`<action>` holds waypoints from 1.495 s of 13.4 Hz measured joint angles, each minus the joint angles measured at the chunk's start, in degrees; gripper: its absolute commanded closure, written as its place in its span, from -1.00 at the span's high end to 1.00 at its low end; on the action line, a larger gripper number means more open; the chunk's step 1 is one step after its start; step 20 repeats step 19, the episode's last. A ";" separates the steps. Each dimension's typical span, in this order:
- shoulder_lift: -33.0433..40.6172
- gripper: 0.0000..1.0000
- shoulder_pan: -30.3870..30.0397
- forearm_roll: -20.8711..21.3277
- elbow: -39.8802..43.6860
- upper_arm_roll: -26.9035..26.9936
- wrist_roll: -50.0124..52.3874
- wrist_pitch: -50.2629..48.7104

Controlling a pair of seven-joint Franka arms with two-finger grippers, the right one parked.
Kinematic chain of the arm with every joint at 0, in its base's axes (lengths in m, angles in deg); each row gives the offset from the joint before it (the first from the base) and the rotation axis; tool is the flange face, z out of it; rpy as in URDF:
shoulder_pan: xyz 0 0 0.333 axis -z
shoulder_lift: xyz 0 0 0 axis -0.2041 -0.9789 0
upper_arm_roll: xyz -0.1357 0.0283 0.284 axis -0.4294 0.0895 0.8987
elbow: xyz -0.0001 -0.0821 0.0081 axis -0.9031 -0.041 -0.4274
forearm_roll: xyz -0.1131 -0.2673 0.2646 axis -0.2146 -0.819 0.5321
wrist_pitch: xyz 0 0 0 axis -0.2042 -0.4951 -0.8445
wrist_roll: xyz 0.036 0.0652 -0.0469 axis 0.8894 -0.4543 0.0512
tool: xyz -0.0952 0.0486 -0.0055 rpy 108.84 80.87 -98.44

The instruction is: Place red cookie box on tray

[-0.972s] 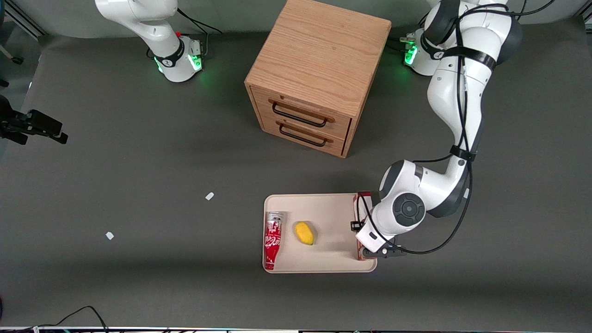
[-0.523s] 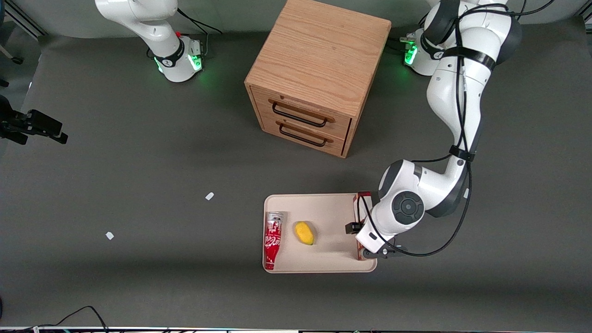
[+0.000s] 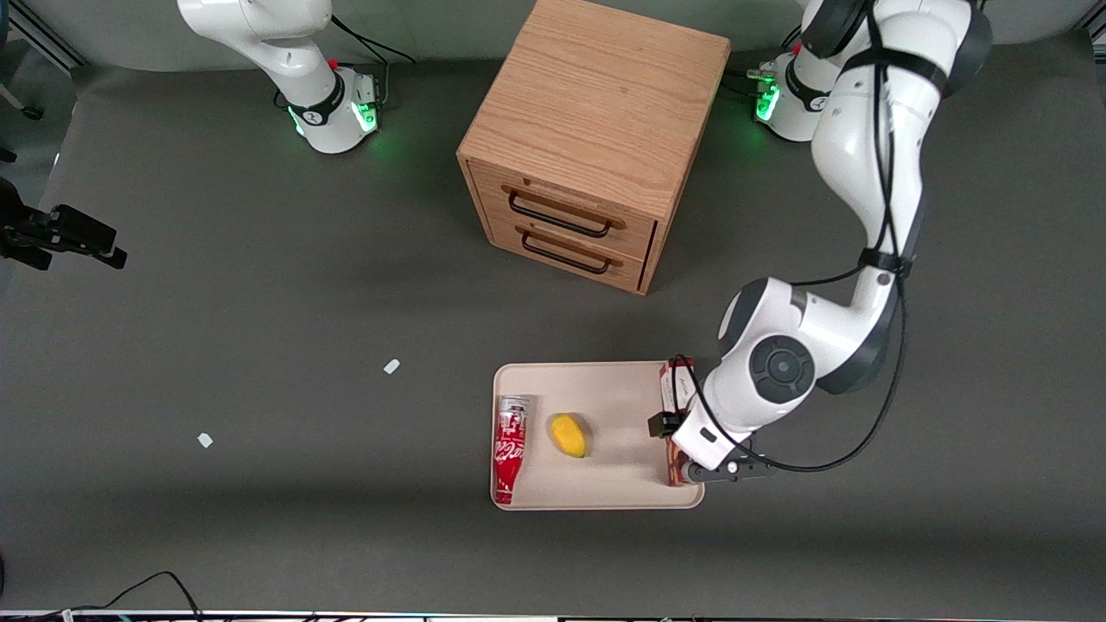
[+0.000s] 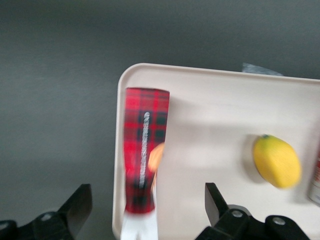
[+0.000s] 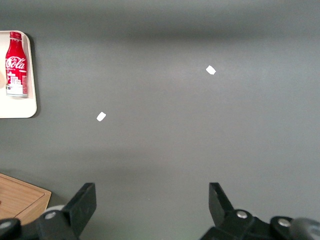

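The red cookie box [image 3: 676, 386] lies flat on the cream tray [image 3: 618, 393], along the tray's rim toward the working arm's end. The arm covers its middle in the front view. In the left wrist view the box [image 4: 145, 155] shows dark red with a white end, lying just inside the rim of the tray [image 4: 210, 120]. My left gripper [image 3: 691, 447] hovers right over the box. It is open and empty [image 4: 147, 195], with the black fingers [image 4: 80, 205] standing wide on either side of the box and clear of it.
A yellow lemon [image 3: 568, 434] and a red-and-white soda can [image 3: 510, 447] lie on the tray toward the parked arm's end. A wooden two-drawer cabinet [image 3: 596, 138] stands farther from the front camera. Two white scraps [image 3: 391, 366] lie on the grey table.
The working arm's wrist and elbow have lifted and shifted slightly toward its own end of the table. The box, lemon and can have not moved.
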 measured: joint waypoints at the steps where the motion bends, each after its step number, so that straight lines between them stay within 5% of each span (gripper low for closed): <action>1: 3.03 1.00 -0.60 -0.56 -0.18 0.10 -0.01 -3.95; 8: 27.58 1.00 -14.77 -6.11 -9.12 0.79 -12.01 -26.25; 14: 42.93 1.00 -23.89 -3.87 -23.56 1.10 -23.73 -27.31; 20: 49.81 1.00 -25.35 -2.28 -27.41 1.14 -27.03 -27.52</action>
